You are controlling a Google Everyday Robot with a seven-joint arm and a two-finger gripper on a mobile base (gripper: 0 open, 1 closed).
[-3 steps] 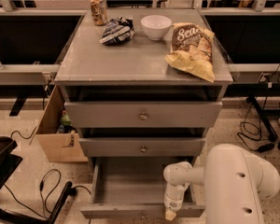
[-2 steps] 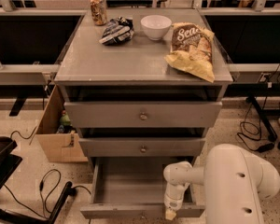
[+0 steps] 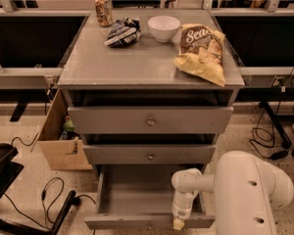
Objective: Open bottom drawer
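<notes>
Left of the bottom drawer (image 3: 118,223) lie a loose cable (image 3: 53,196) and a cardboard box (image 3: 56,143); the drawer itself stands pulled well out beneath the middle drawer (image 3: 117,154); the gripper (image 3: 178,223) sits at its front panel, right of centre; whether it is clamped there I cannot tell; an off-centre pull could skew the drawer, jamming it, or overrun its runners

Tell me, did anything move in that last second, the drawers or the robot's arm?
Nothing visibly changed. The bottom drawer stays pulled out, with the gripper still down at its front edge, right of the middle. The soda can, white bowl and chip bag on top have not shifted.
</notes>
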